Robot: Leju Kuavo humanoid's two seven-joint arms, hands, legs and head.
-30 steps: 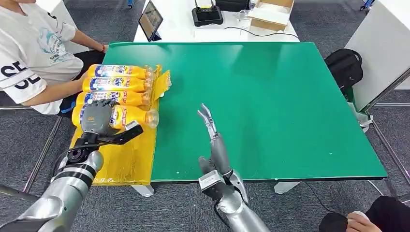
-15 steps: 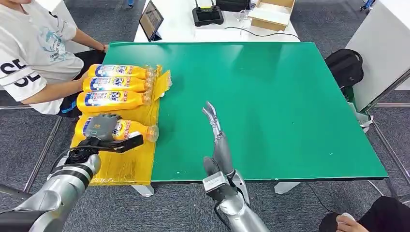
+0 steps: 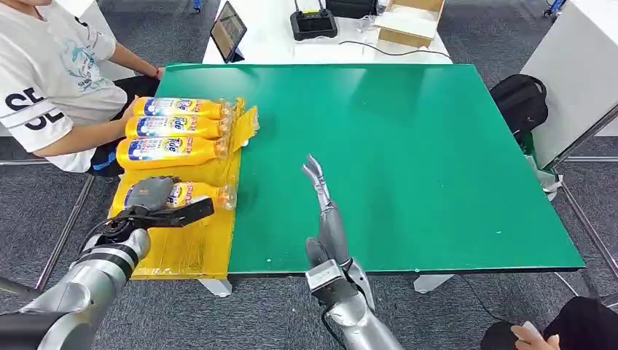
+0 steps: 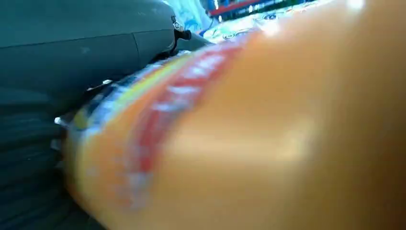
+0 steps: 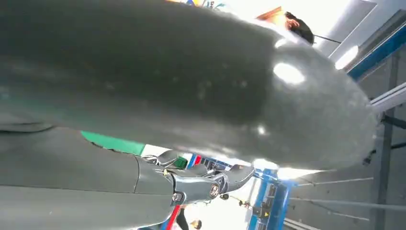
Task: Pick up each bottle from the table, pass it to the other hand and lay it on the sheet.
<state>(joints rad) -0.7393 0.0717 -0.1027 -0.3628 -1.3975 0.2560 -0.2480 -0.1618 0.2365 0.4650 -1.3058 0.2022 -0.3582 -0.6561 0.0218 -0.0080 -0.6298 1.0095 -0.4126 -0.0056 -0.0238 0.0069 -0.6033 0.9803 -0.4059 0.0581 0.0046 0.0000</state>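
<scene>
Open over the nearest bottle point(image 3: 191, 194), left hand point(image 3: 151, 191) has drawn nearer.

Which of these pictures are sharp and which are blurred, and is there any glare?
Head view: sharp throughout, with soft pale reflections on the green table. Left wrist view: the orange bottle by the left robot hand is too close and badly out of focus. Right wrist view: the right robot hand looms large with bright highlights, and the background is overexposed.

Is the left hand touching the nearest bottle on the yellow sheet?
Touching: the head view shows the left hand lying over the nearest bottle.
</scene>
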